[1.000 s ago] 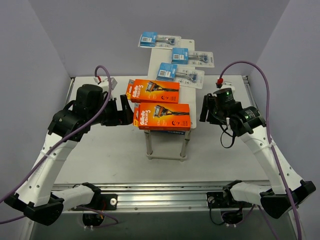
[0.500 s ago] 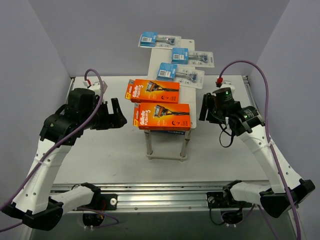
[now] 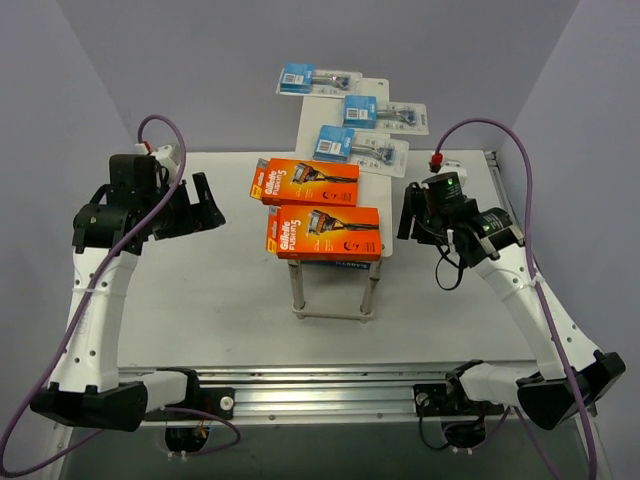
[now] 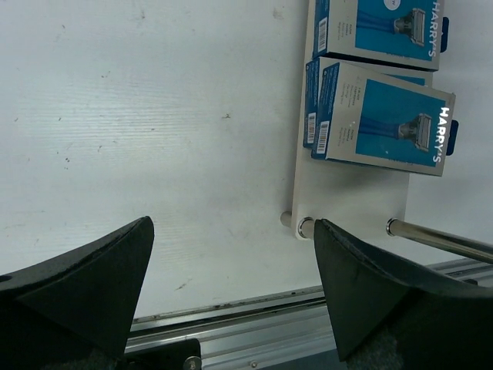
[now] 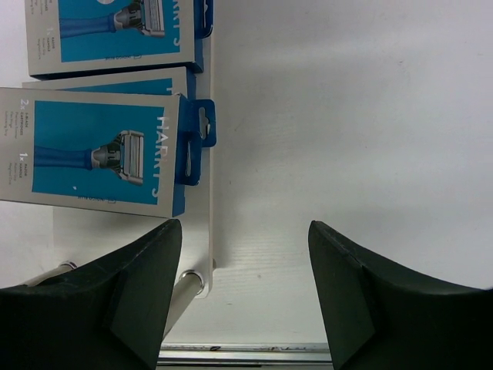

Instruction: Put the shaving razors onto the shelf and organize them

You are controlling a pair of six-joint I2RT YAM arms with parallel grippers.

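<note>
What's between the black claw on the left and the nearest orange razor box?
Nothing: in the top view only bare pale tabletop lies between the left gripper and the flat orange razor box.

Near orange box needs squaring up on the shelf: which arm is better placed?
Right. The right end effector, open, sits just beside the near orange box; the left end effector, also open, stands farther off.
</note>
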